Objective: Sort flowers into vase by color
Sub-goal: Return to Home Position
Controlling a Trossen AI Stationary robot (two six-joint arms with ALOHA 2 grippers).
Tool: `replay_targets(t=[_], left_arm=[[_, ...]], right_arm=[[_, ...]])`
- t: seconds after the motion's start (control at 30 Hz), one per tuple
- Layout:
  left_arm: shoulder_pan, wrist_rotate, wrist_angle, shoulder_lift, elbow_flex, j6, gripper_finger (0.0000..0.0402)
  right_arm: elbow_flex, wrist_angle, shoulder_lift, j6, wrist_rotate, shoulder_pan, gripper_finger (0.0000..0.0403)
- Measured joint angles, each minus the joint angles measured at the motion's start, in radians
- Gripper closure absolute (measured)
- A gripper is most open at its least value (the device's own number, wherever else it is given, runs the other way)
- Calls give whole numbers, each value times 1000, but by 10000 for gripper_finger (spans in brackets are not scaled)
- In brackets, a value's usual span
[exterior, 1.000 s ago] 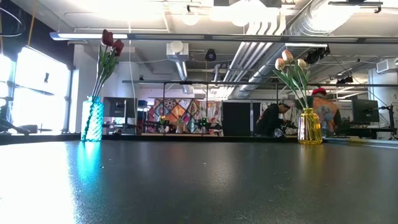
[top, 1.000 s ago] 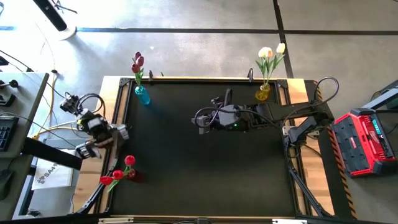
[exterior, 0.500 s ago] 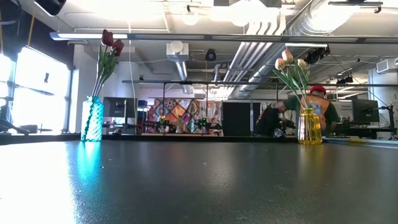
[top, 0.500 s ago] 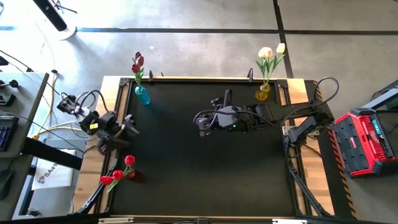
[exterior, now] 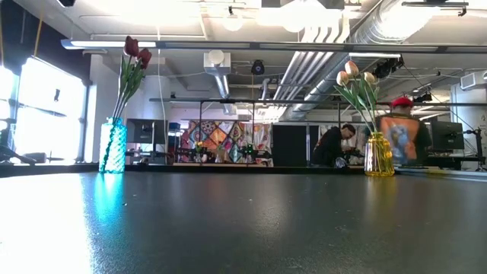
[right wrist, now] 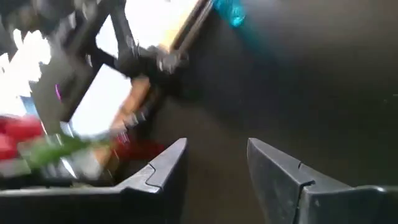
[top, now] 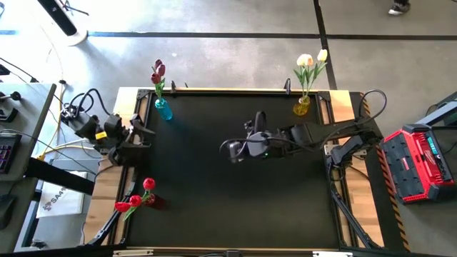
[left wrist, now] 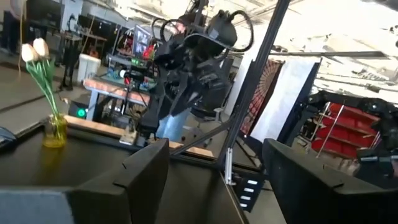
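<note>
Tabletop: left gripper at edge, right gripper central.

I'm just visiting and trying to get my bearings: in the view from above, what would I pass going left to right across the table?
left gripper → blue vase holding dark pink flowers → right gripper → yellow vase holding cream flowers → red case

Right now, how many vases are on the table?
3: a teal vase at the back-left corner, a yellow vase at the back-right corner, and a red vase at the front-left edge. No others visible.
</note>
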Motion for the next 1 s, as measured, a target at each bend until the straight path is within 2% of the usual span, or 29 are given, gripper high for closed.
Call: replay_targets(t=[0.07,0.23,0.37,0.43,0.63,0.77,0.87,1.0], left_arm=[[0,-7,0,0,0,14,156],[0,-4,7,4,0,46,156],[0,5,8,8,-1,51,164],[0,2,6,16,-1,49,174],[25,-36,14,52,-2,56,219],[85,-31,65,92,-2,104,240],[147,22,146,129,-11,146,250],[245,111,240,198,-66,112,257]], right_arm=[[0,58,3,37,58,6,253],[2,288,3,-207,209,55,280],[2,262,-13,-314,307,84,312],[2,239,-32,-382,320,87,332],[2,309,-81,-689,95,39,391],[2,353,-99,-814,-50,-2,398],[2,337,-100,-869,-134,-29,397],[2,299,-103,-916,-223,-74,402]])
